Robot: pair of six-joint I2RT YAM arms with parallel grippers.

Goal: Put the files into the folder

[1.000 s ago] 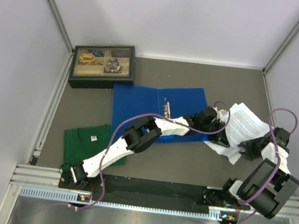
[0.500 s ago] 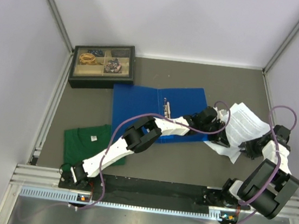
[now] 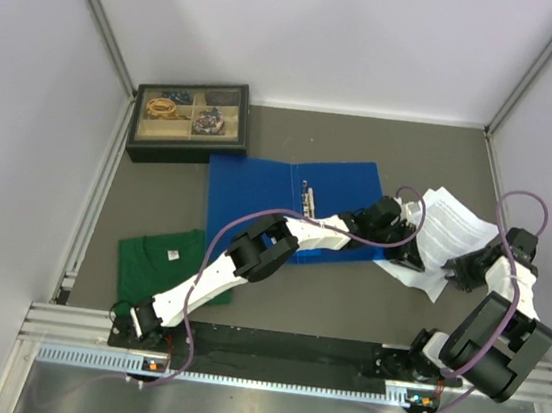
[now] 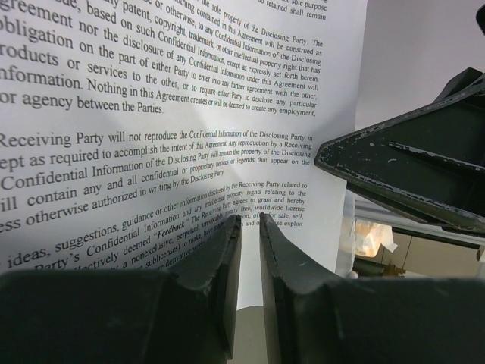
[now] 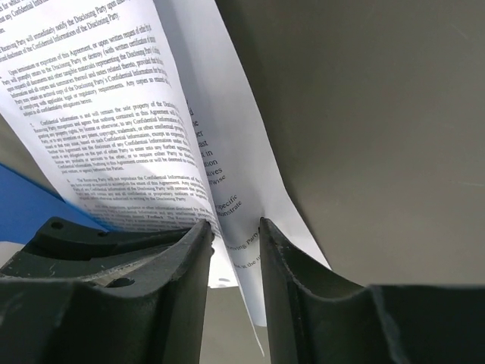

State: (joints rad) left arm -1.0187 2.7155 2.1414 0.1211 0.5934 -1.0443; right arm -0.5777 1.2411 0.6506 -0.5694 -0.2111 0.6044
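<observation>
The blue folder [image 3: 258,192] lies open on the table, its metal rings [image 3: 306,196] at the spine. Just right of it lie the files [image 3: 460,227], white printed sheets, partly fanned. My left gripper [image 3: 412,256] reaches across the folder to their near left corner. Its jaws [image 4: 246,220] stand a narrow slit apart over the printed files [image 4: 151,114], gripping nothing. My right gripper [image 3: 458,272] is at the files' near right edge. In the right wrist view it [image 5: 235,221] is open, with curled edges of the files [image 5: 114,114] loose between its fingers. A strip of the folder [image 5: 23,205] shows there.
A dark compartment box [image 3: 190,120] stands at the back left, touching the folder's far corner. A folded green shirt [image 3: 171,259] lies front left under the left arm. Walls close in on both sides. A metal rail [image 3: 238,348] runs along the near edge.
The right gripper has edged slightly away from me along the files' right side, and its jaws narrowed a little. The left arm has not moved.
</observation>
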